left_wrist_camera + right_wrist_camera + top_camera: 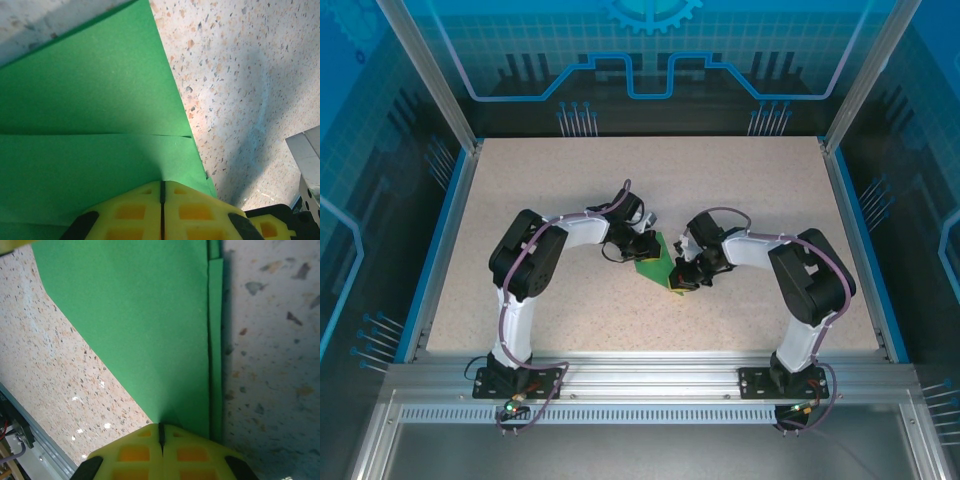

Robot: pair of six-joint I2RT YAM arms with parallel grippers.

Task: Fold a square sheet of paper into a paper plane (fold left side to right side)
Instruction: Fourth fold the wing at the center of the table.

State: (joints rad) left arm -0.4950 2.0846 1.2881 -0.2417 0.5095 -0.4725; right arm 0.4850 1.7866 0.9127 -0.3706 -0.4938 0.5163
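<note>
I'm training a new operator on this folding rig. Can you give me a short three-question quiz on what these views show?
1. True or false: the right gripper has its jaws wide open.
2. Where on the table does the green paper lie? A) in the far left corner B) near the middle, between both grippers C) against the near edge
3. Fill in: the left gripper is coloured ____ at its tip.
Key: 1 false; 2 B; 3 yellow.

Bright, even light; soft shadows
</note>
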